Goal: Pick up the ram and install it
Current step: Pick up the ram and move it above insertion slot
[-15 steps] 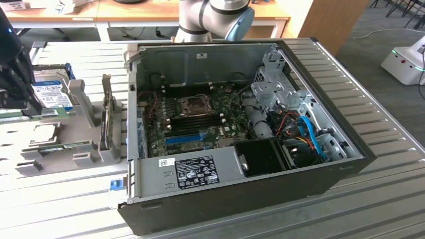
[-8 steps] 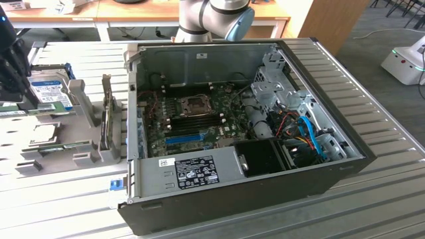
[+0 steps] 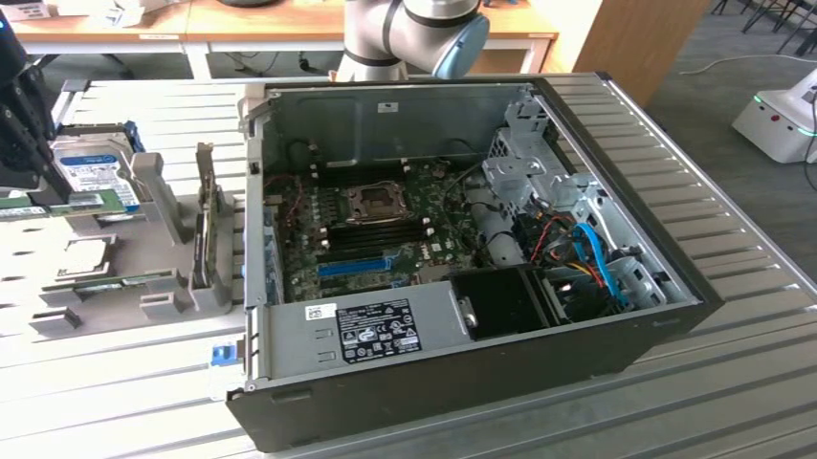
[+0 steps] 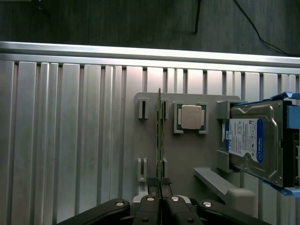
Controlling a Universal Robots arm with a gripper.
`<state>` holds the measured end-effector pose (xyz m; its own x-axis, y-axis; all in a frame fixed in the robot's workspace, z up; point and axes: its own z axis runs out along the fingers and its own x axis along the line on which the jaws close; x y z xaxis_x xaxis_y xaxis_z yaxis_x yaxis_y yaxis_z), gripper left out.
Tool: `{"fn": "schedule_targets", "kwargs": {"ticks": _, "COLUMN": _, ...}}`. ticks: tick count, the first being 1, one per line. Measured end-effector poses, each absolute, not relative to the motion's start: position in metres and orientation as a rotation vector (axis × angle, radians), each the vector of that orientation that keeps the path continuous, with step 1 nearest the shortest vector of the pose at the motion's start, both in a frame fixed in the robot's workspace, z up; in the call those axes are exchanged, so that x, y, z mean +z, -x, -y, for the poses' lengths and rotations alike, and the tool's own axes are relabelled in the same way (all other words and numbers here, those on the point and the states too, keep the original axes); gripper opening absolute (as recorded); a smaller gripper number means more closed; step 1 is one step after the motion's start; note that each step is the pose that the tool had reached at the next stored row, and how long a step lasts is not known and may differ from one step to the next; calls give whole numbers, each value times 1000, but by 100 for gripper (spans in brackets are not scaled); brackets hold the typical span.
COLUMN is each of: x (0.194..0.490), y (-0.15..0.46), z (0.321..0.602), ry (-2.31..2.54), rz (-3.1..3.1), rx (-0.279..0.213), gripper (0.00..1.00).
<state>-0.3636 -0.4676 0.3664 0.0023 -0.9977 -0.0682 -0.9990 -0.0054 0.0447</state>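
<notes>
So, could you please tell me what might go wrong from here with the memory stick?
The gripper seems to pinch the memory stick near one end only, so it may tilt or slip. The stick stands between grey holder posts and could snag. The processor and hard drive sit close beside; a sideways swing might knock them.

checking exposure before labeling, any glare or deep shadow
exterior view: light glares off the ribbed metal table, interior of the open black computer case shaded; wrist view: even light on the thin green ram stick in the pincer, bright streak along table edge
</notes>
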Motion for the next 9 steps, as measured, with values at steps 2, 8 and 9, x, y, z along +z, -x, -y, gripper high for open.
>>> {"fn": "schedule_targets", "kwargs": {"ticks": 2, "x": 366, "y": 364, "z": 468, "ry": 2212, "rz": -2204, "rx": 125, "gripper": 12}}
{"fn": "schedule_targets", "kwargs": {"ticks": 8, "x": 367, "y": 359, "z": 468, "ry": 2212, "rz": -2204, "rx": 125, "gripper": 12}}
{"fn": "schedule_targets", "kwargs": {"ticks": 9, "x": 367, "y": 357, "z": 468, "ry": 2212, "rz": -2204, "rx": 125, "gripper": 12}}
